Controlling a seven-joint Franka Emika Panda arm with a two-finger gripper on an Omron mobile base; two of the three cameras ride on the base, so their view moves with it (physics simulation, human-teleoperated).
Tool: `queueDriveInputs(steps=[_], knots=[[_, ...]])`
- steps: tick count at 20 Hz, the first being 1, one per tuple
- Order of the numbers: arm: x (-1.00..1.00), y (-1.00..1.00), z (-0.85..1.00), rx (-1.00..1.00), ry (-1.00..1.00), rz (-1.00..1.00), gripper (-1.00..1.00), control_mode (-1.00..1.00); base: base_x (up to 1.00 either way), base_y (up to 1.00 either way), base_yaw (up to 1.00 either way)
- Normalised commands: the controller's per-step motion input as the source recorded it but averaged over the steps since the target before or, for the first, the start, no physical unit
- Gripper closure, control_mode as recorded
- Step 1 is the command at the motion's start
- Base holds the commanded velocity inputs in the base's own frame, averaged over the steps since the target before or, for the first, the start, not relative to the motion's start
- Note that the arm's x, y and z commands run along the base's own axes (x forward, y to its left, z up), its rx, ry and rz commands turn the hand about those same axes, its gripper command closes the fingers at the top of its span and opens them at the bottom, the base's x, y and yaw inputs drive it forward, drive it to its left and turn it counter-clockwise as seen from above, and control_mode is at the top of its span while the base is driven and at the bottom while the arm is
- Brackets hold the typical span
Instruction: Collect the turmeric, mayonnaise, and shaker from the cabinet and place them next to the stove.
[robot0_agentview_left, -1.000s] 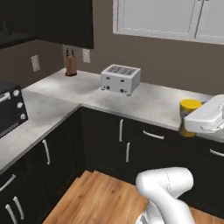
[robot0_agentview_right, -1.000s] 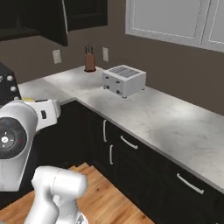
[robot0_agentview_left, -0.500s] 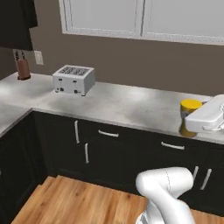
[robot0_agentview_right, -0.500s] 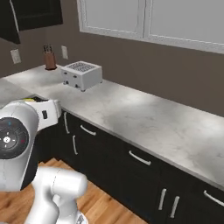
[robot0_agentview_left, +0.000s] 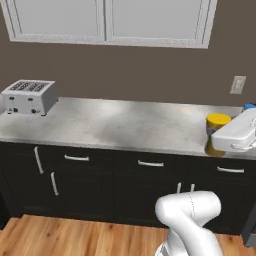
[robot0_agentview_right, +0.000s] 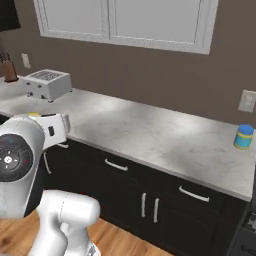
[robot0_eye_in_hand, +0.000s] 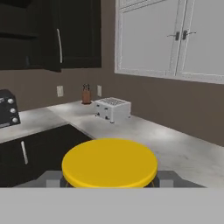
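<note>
Your gripper (robot0_eye_in_hand: 109, 186) was clamped on the turmeric (robot0_eye_in_hand: 109, 163), its yellow lid sitting between the two fingertips (robot0_eye_in_hand: 51, 178) in the hand view. From the left base view you saw that jar held at the hand, over the front edge of the grey counter (robot0_agentview_left: 115, 125). The mayonnaise (robot0_agentview_right: 244, 136) stood on the counter's far right, by the wall. A silver toaster (robot0_agentview_left: 28, 97) sat at the left end.

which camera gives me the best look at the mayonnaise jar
The right base view: the mayonnaise stands whole on the counter, blue lid and label clear. In the left base view just its blue lid peeks above the arm.
</note>
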Motion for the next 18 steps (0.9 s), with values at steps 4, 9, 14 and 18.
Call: queueDriveInputs(steps=[4,9,14,18], knots=[[0.0,0.0,0.0,0.0,0.0,0.0,1.0,1.0,0.0,-0.67,-0.32],[0.0,0.0,0.0,0.0,0.0,0.0,1.0,1.0,0.03,-0.74,-0.24],[0.0,0.0,0.0,0.0,0.0,0.0,1.0,1.0,0.1,-0.78,-0.17],[0.0,0.0,0.0,0.0,0.0,0.0,1.0,1.0,0.18,-0.69,-0.15]])
